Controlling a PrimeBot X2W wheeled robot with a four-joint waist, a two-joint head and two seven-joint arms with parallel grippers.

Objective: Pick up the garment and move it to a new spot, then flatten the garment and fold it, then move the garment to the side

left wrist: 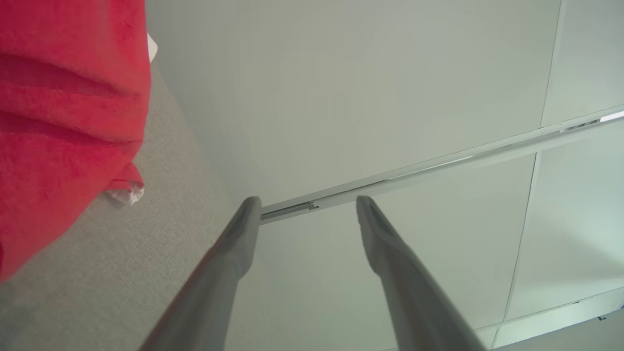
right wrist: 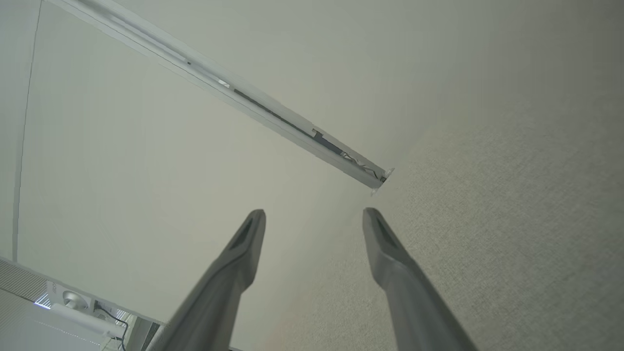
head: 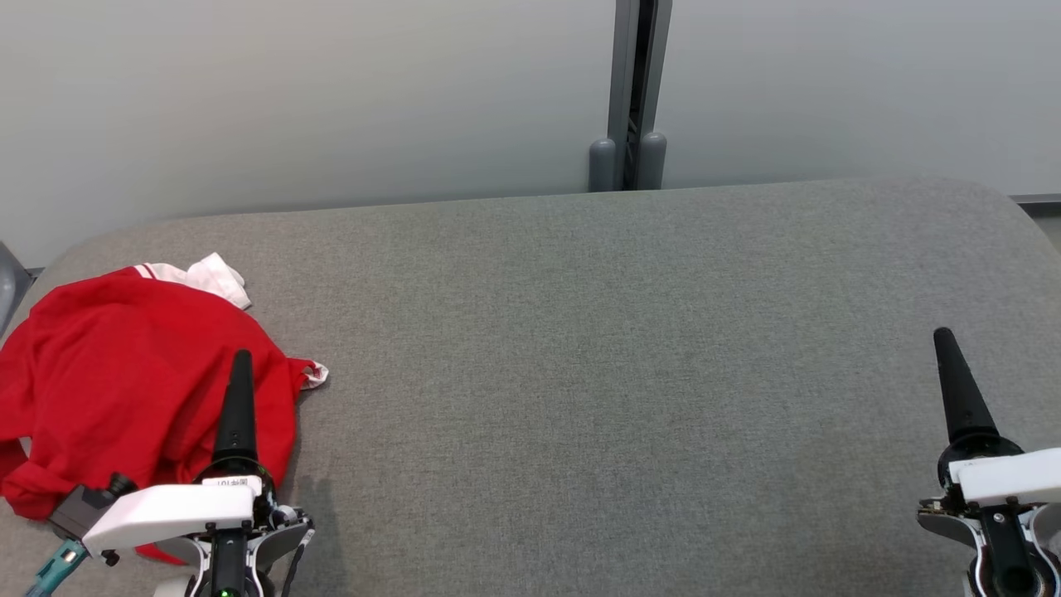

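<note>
A grey fabric-covered surface with rounded far corners spans the head view. Behind it stand plain, pale wall panels, split by a dark grey vertical channel with two rounded grey caps at its foot. The light is soft and even. The right wrist view's lower left corner shows a white device with a black cable.

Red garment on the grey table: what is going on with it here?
Nothing holds it. The crumpled red garment with white trim lies heaped at the left end of the grey fabric-covered table, not yet flattened or folded. The robot's left pincer is open right by the heap, gripping nothing. The right pincer, also open and empty, is over bare table at the right.
</note>
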